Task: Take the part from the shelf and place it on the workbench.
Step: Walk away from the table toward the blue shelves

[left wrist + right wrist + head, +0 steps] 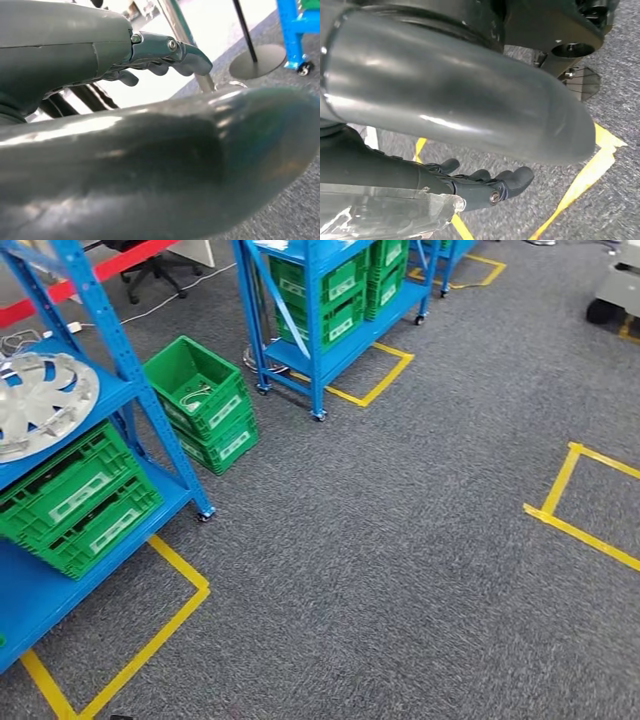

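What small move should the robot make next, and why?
Probably turn a little to its left, toward the blue shelf. The silver wheel cover lies there at the head view's edge, off centre. The left hand holds nothing. A clear piece lies beside the right hand; I cannot tell whether it is held.

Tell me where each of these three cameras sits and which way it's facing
Head view: high on the body, looking down at grey carpet, blue shelves, green crates; no arms.
Left wrist view: behind the left hand, toward a bright floor and a shelf leg.
Right wrist view: behind the right hand, down at carpet.
Shared: carpet.
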{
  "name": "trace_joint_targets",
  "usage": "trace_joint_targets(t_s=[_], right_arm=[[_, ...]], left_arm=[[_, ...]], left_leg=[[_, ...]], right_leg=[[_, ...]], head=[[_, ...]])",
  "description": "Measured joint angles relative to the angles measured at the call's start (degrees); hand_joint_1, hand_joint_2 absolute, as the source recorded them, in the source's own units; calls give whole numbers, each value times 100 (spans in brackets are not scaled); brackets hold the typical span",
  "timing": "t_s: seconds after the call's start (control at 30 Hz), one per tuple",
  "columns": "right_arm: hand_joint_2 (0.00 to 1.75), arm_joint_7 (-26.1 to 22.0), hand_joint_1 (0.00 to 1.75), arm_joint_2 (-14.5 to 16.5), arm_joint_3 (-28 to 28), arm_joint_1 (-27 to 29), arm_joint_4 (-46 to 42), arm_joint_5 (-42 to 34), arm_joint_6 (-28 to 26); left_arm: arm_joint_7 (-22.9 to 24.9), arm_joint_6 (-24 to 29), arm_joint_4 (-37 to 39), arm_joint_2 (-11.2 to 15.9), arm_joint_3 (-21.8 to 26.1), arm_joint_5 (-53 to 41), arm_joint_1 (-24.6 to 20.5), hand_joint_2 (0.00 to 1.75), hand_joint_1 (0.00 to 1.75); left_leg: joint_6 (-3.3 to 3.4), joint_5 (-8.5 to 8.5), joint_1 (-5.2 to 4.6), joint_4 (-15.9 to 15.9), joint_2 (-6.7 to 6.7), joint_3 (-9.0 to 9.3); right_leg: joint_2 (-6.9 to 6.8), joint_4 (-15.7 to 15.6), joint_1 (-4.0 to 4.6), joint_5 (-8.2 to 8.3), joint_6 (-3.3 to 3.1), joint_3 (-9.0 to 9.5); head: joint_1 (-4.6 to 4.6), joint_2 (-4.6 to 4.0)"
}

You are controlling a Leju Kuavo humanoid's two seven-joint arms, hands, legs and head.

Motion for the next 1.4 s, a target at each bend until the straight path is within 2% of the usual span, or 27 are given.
trace_joint_targets(t_s=[0.07, 0.1, 0.17, 0.23, 0.27, 0.3, 0.33, 0.4, 0.43, 0.47, 0.53, 0.6, 0.67, 0.73, 0.77, 0.8, 0.83, 0.9, 0.97, 1.03, 1.1, 1.17, 1.23, 1.3, 1.33, 1.37, 1.4], right_arm=[[0, -2, 0, 0, 0, -15, 0, 1, 0], [0, -2, 0, 0, 0, -24, -1, 1, 0], [0, -5, 0, 0, 0, -32, -1, 2, 0], [0, -7, 0, 0, 0, -15, 0, 1, 0], [0, -7, 0, 0, 0, -6, 0, 0, 0], [0, -7, 0, 0, 0, 0, 0, -1, 0], [0, -7, 0, -1, 0, 2, 0, -1, 0], [0, -7, 0, -2, 0, -1, 0, 0, 0], [0, -8, 0, -2, 0, -2, 1, 1, 1], [0, -10, 0, -1, 0, -4, 1, 1, 3], [0, -11, 0, 0, 0, -10, 2, 0, 6], [0, -12, 0, 0, 0, -19, 1, 1, 7], [0, -16, 0, 0, 0, -17, 0, 2, 7], [0, -19, 0, 0, 0, -3, 0, 3, 8], [0, -18, 0, 0, -1, 6, 0, 3, 8], [0, -18, 0, 0, -1, 11, 0, 2, 8], [0, -18, 0, 0, -2, 9, 0, 2, 7], [0, -18, 0, 0, -2, -4, 0, 2, 7], [0, -19, 0, 0, -2, -11, 0, 2, 4], [0, -20, 0, 0, -2, -13, 0, 3, -1], [0, -20, 0, -1, -2, -26, -1, 2, -5], [0, -21, 0, -1, -2, -40, -2, 2, -9], [0, -22, 0, -1, -2, -34, -2, 4, -11], [0, -22, 0, -2, -2, -13, -2, 5, -11], [0, -21, 0, -4, -3, -4, -2, 6, -13], [0, -21, 0, -5, -3, 0, -3, 6, -14], [0, -21, 0, -6, -4, 0, -3, 7, -15]], left_arm=[[1, 0, 3, -1, -1, 0, 4, 0, 0], [1, 1, 4, -1, -1, 0, 17, 0, 0], [4, 2, 5, 4, 3, 0, 21, 0, 0], [7, 3, 9, 1, 5, 0, 5, 0, 0], [7, 2, 13, -3, 5, 0, 0, 0, 0], [7, 2, 17, -4, 5, 0, 0, 0, 0], [7, 1, 20, -3, 5, 0, 4, 0, 0], [7, 1, 22, -2, 5, 0, 7, 0, 0], [7, 1, 24, -2, 5, 0, 3, 0, 0], [7, 1, 24, -3, 5, 0, -5, 0, 0], [8, 1, 26, -2, 6, 0, -7, 0, 0], [12, 1, 27, 4, 16, 0, 14, 0, 0], [21, 2, 28, 11, 28, 0, 20, 0, 0], [26, 2, 35, 11, 32, 0, -1, 0, 0], [26, 1, 41, 10, 32, 0, -9, 0, 0], [26, 1, 46, 9, 32, 0, -10, 0, 0], [26, 1, 51, 8, 33, 0, -4, 0, 0], [26, 1, 55, 11, 36, 0, 8, 0, 0], [25, 1, 59, 14, 37, 1, -3, 0, 0], [16, 1, 73, 14, 37, 3, -26, 0, 0], [-3, 1, 94, 15, 37, 4, -13, 0, 0], [-13, 2, 107, 18, 42, 4, 6, 0, 0], [-12, 3, 124, 14, 46, 4, -5, 0, 0], [-11, 3, 156, 7, 47, 4, -14, 0, 0], [-11, 3, 172, 7, 47, 4, -10, 0, 0], [-11, 3, 185, 10, 48, 4, -5, 0, 0], [-10, 2, 195, 12, 49, 4, -1, 0, 0]], left_leg=[[68, -16, -6, -70, -80, 14], [96, -11, 4, -82, -139, 17], [158, 12, 37, -100, -256, 26], [200, 24, 52, -101, -382, 17], [210, 26, 52, -100, -452, 13], [211, 28, 53, -99, -526, 13], [208, 30, 55, -98, -601, 17], [186, 34, 66, -92, -753, 30], [162, 33, 63, -81, -826, 27], [131, 32, 61, -66, -895, 15], [51, 48, 65, -59, -1013, -27], [-24, 73, 93, -67, -1085, -65], [-76, -72, 86, 139, -886, -176], [-108, -434, 69, 771, -576, -474], [-118, -603, 70, 1153, -502, -654], [-121, -691, 71, 1432, -465, -779], [-117, -673, 71, 1530, -448, -813], [-86, -371, 62, 1103, -392, -567], [-28, -83, 22, 357, -161, -163], [34, -18, -17, -14, -21, 11], [95, -14, -14, -57, -126, 4], [157, 10, 18, -84, -236, 13], [206, 32, 40, -96, -345, 11], [229, 42, 40, -94, -477, 1], [230, 45, 41, -93, -548, 1], [227, 48, 43, -91, -623, 3], [216, 53, 47, -89, -698, 7]], right_leg=[[-119, -10, 15, -28, 53, 32], [-117, 2, 9, -54, 86, 46], [112, 283, -13, -250, 151, -62], [414, 1019, -34, -618, 195, -409], [476, 1398, -39, -757, 204, -602], [502, 1634, -40, -798, 209, -735], [514, 1651, -43, -720, 207, -771], [604, 1058, -64, -304, 202, -536], [755, 649, -87, -122, 205, -361], [894, 327, -109, -4, 200, -225], [1048, 80, -122, 27, 164, -107], [922, 73, -107, 50, 81, -85], [780, 51, -110, 80, 0, -77], [623, 42, -99, 82, -45, -81], [536, 42, -88, 79, -56, -86], [452, 43, -80, 75, -61, -89], [373, 43, -73, 71, -64, -89], [242, 43, -67, 62, -62, -76], [128, 53, -42, 37, -30, -56], [17, 54, -8, 12, 26, -42], [-72, 36, -2, -2, 86, -22], [92, 184, -19, -125, 160, -75], [383, 763, -37, -448, 214, -334], [495, 1452, -45, -713, 234, -670], [509, 1597, -47, -708, 238, -758], [519, 1525, -51, -592, 237, -745], [545, 1262, -59, -399, 231, -640]], head=[[10, 0], [14, 0], [43, 0], [82, 1], [91, 1], [95, 1], [100, 0], [100, 0], [102, 0], [99, 0], [96, 0], [94, 0], [56, 0], [11, 0], [3, 0], [4, 0], [3, 0], [2, 0], [-2, 0], [6, 0], [14, 0], [36, 0], [68, 0], [82, 0], [87, 0], [87, 0], [88, 0]])
